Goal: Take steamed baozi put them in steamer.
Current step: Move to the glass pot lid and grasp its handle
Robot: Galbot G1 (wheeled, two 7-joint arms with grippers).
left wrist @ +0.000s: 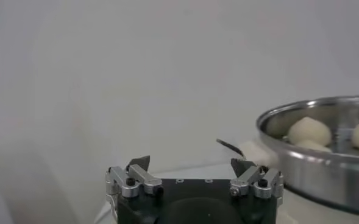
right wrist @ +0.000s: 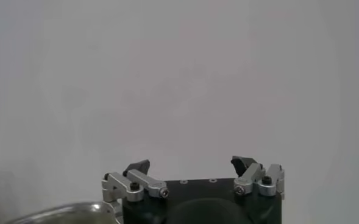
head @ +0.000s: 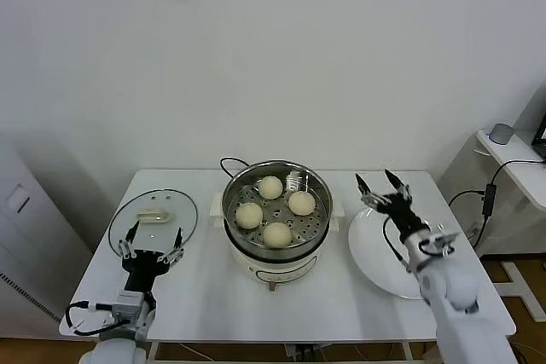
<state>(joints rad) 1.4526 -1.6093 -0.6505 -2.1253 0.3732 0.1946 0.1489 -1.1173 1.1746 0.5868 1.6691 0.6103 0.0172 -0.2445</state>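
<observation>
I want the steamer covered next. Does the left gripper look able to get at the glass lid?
Probably yes: the left gripper is open well above the glass lid, nothing between them.

4 pale baozi (head: 275,210) sit in steel steamer (head: 232,210), table center.

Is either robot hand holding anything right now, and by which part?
Nothing is held. The left gripper and right gripper are both open and empty.
</observation>
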